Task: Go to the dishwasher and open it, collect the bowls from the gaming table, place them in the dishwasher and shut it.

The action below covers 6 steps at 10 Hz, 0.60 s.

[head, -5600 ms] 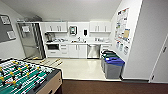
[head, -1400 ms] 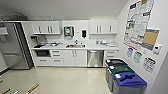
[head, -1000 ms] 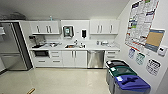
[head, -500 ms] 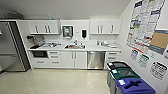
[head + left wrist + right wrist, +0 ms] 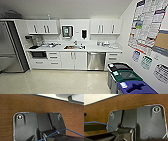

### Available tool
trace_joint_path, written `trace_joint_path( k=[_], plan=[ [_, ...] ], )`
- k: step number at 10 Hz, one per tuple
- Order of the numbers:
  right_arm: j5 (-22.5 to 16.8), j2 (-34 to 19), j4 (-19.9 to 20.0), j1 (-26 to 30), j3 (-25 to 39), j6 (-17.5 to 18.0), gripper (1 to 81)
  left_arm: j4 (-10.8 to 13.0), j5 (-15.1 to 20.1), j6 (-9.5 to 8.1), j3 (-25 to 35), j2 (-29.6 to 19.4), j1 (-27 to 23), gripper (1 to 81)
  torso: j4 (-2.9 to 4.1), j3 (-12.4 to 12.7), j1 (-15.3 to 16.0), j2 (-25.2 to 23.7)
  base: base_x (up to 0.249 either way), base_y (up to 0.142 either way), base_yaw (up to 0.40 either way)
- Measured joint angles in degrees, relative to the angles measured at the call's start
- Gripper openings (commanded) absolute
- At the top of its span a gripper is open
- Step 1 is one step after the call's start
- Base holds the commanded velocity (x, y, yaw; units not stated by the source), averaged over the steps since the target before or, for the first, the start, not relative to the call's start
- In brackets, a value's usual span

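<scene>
Brushed stainless-steel dishwasher front, glossy white cabinets, shiny pale floor, paper posters, brown wood-grain surface behind wrist plates.

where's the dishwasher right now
In the head view the dishwasher sits closed under the counter, right of centre along the far wall, between the white double-door cabinet and the white drawers, left of the bins.

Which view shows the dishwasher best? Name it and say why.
The head view: the dishwasher stands closed under the counter, its steel front and bar handle facing the camera. Both wrist views look at brown wood-grain surface and the robot's own dark plate instead.
</scene>
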Motion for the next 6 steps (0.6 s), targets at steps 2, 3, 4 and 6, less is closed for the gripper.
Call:
trace_joint_path(
  k=[2, 3, 4, 6],
  plan=[
    [0.0, 0.0, 0.0, 0.0, 0.0, 0.0, 81.1, 0.0, 0.0, 0.0, 0.0, 0.0, 0.0, 81.1, 0.0, 0.0, 0.0, 0.0, 0.134, 0.0, 0.0],
    [0.0, 0.0, 0.0, 0.0, 0.0, 0.0, 81.1, 0.0, 0.0, 0.0, 0.0, 0.0, 0.0, 81.1, 0.0, 0.0, 0.0, 0.0, 0.135, 0.0, 0.0],
    [0.0, 0.0, 0.0, 0.1, 0.0, 0.0, 81.1, 0.0, 0.0, 0.0, 0.0, 0.0, 0.0, 81.1, 0.0, 0.0, 0.0, 0.0, 0.135, 0.0, 0.0],
    [0.0, 0.0, 0.0, 0.0, 0.0, 0.0, 81.1, 0.0, 0.0, 0.0, 0.0, 0.0, 0.0, 81.1, 0.0, 0.0, 0.0, 0.0, 0.135, 0.0, 0.0]
  ],
)
